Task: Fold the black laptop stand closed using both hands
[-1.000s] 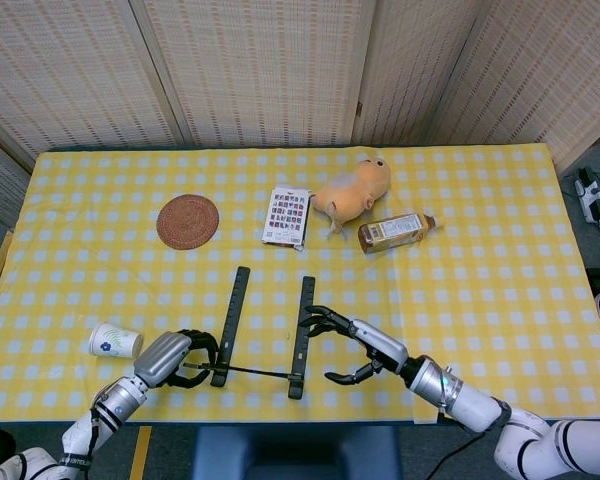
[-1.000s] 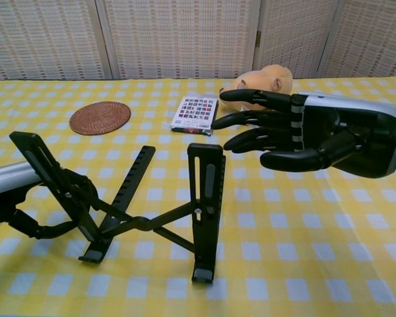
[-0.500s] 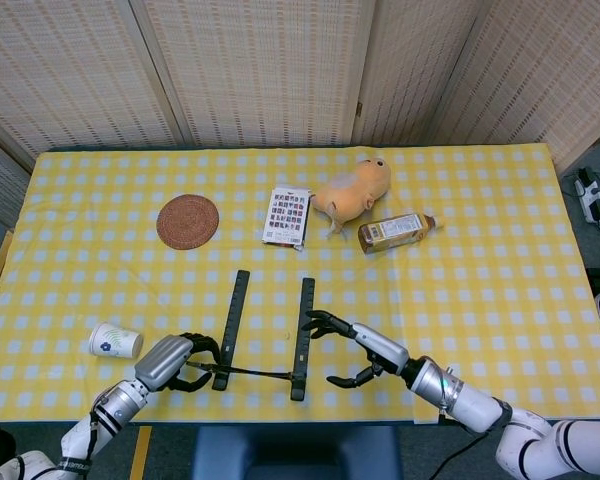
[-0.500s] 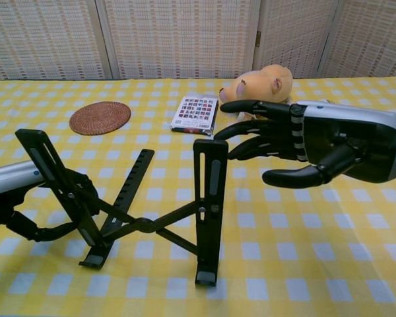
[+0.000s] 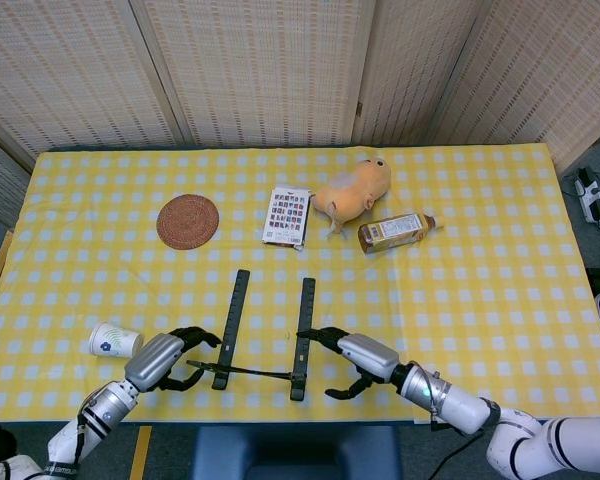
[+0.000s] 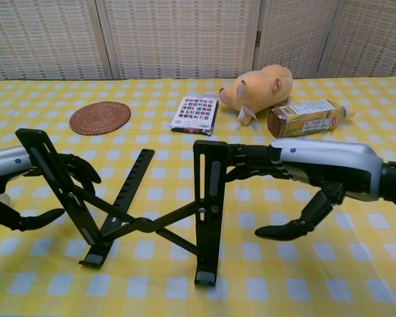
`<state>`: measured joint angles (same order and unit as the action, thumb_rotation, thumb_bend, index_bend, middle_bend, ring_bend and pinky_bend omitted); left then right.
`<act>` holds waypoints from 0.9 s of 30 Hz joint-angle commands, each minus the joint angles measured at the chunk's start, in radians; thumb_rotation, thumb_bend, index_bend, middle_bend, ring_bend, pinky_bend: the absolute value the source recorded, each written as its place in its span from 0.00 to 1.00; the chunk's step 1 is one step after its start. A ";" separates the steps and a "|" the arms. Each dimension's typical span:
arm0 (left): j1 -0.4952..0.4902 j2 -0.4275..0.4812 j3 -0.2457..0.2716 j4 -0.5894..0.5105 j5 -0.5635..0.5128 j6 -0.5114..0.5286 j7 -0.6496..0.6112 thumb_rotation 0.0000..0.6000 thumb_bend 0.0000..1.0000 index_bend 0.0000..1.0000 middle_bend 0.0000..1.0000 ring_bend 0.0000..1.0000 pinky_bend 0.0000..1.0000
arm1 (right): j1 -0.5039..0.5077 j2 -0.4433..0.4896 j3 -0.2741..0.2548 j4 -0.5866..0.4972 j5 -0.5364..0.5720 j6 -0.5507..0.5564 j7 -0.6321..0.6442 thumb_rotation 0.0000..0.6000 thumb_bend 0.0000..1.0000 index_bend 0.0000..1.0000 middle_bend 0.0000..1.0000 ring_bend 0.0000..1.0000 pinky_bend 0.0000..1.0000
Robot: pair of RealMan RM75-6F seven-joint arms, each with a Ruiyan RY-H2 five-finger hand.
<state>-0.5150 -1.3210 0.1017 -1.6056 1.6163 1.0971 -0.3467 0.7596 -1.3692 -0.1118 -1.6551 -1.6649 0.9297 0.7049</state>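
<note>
1. Since a second ago the right hand [image 6: 297, 181] has dropped from its raised pose beside the laptop stand [image 6: 142, 198] and turned flat, so its fingers now reach in level against the stand's right upright bar; the bottle [image 6: 307, 117] behind it, hidden before in the chest view, now shows
2. That hand holds nothing: fingers stretched toward the bar, thumb hanging low and apart from them, fingertips touching or just beside the bar's far side
3. Left hand [image 6: 26, 188] has opened wider at the left bar; its fingers [image 6: 79, 168] curve around the bar from behind with the thumb below, spread wide, nothing gripped
4. Black laptop stand sits unfolded near the front edge of the yellow checked table [image 5: 500, 290], between the two hands, its two bars [image 5: 302, 335] apart and crossed struts joining them
5. Farther back lie a round woven coaster [image 5: 188, 221], a small printed card pack [image 5: 287, 216], the toy and the bottle; a paper cup [image 5: 114, 341] lies on its side just beside the left arm
</note>
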 commanded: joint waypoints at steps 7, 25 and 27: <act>0.043 0.053 0.005 -0.024 0.025 0.085 -0.002 1.00 0.50 0.28 0.32 0.20 0.24 | -0.008 -0.136 0.104 0.008 0.143 -0.018 -0.133 1.00 0.33 0.00 0.09 0.11 0.04; 0.063 0.118 -0.062 -0.030 0.015 0.164 0.060 1.00 0.50 0.28 0.30 0.16 0.21 | -0.128 -0.188 0.335 0.044 0.457 0.183 -0.359 1.00 0.33 0.00 0.00 0.01 0.00; 0.052 0.125 -0.077 -0.032 0.008 0.153 0.080 1.00 0.50 0.28 0.30 0.16 0.21 | -0.144 -0.161 0.346 0.043 0.456 0.203 -0.364 1.00 0.33 0.00 0.00 0.00 0.00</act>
<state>-0.4569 -1.2006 0.0328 -1.6357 1.6289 1.2557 -0.2754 0.6316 -1.5508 0.2224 -1.6131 -1.2128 1.1135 0.3502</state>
